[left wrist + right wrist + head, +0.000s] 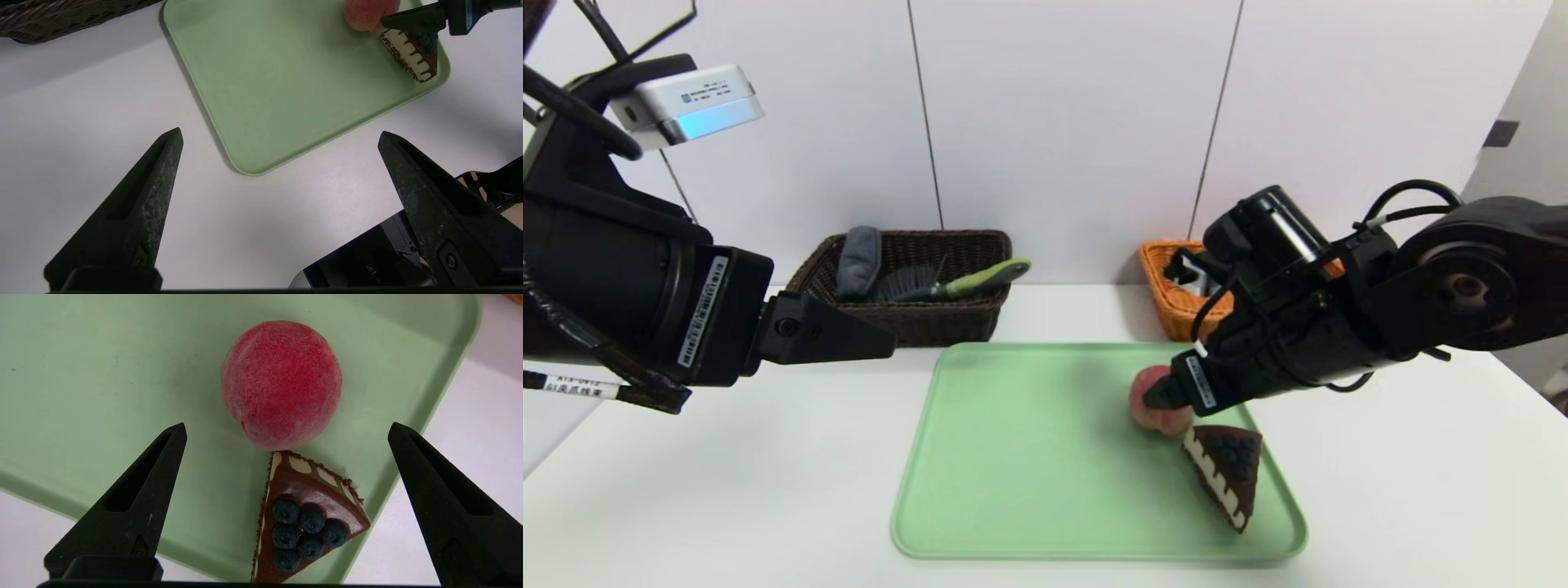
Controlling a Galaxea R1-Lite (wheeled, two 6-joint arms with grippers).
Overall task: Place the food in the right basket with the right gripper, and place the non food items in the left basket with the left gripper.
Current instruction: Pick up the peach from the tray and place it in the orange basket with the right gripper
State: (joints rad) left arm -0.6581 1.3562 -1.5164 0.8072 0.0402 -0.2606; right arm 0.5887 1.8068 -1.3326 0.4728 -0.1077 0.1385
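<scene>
Peach (pixel 281 384), red and fuzzy, sits on the right part of a pale green tray (pixel 1029 457), near the tray's far right corner. Touching it on the near side is a wedge of chocolate cake (pixel 304 516) topped with a cluster of blueberries, its wide end meeting the peach and its pointed end lying toward the tray's near right corner. The rest of the tray is bare.

The right tool (pixel 286 465) hangs just above these two foods, pointing down and toward the left, its two black fingers (pixel 135 506) spread wide with the peach and cake seen between them. It grips nothing. In the head view its tip sits in front of the peach.

The tray rests on a white desk (pixel 727 490). Behind the tray on the right stands an orange basket (pixel 1168 306), partly hidden by the right arm. Behind the tray on the left stands a dark brown woven basket (pixel 931 322) holding a brush with a green handle (pixel 964 283) and a grey padded item (pixel 858 260).

The left tool (pixel 278 204) is held over the bare desk to the left of the tray, well apart from the food, its fingers also spread wide and carrying nothing.
</scene>
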